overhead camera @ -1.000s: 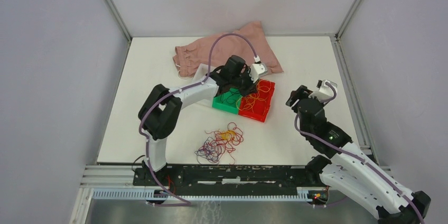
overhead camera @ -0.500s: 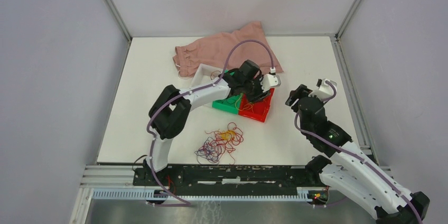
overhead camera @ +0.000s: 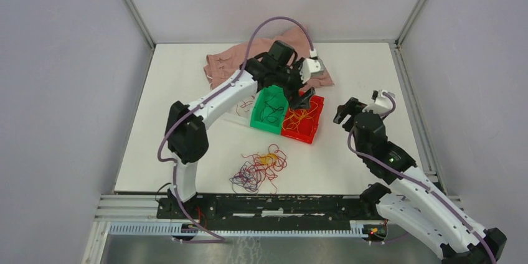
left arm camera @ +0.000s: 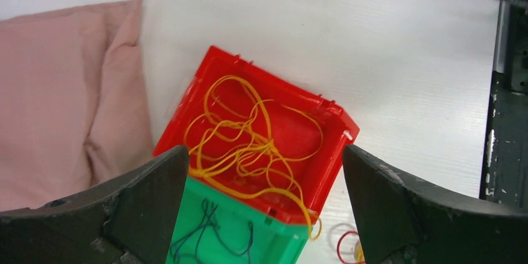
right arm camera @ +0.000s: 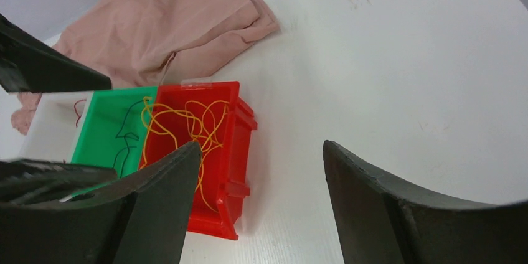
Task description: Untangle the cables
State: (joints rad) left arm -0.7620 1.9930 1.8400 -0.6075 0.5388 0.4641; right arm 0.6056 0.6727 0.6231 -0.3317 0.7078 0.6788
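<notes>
Left tool (left arm camera: 264,152) is hanging over the red bin (left arm camera: 330,170), fingers spread wide, nothing between them. Right tool (right arm camera: 261,149) is hovering just right of the same bin, fingers also apart and empty.

The cables (overhead camera: 260,167) are sitting as a mixed red/yellow/dark clump on the tabletop (overhead camera: 373,71) near the front edge, well apart from both tools. Some are already lying sorted: yellow strands (left arm camera: 249,146) in the red bin, dark ones in the green bin (overhead camera: 264,126), and a bit of red is showing in the white bin (right arm camera: 56,127). The pink cloth (overhead camera: 230,61) is lying behind the bins.

Judging by this, sorting is partway through and most of the clump is waiting.

Risks I'm seeing:
- One yellow strand is drooping over the red bin's near lip. A finger passing low there could be hooking it and dragging the pile back out.
- The bins are looking light and are sitting touching each other. A bump from either tool is likely shoving all three.
- The clump is looping tightly. Pinching one colour is probably lifting the neighbours too, or hauling the whole wad along the tabletop.
- The strands are thin, so they could be slipping out of the pads mid-carry.
- Both tools are crowding the red bin, so there's collision risk if they move together.
</notes>
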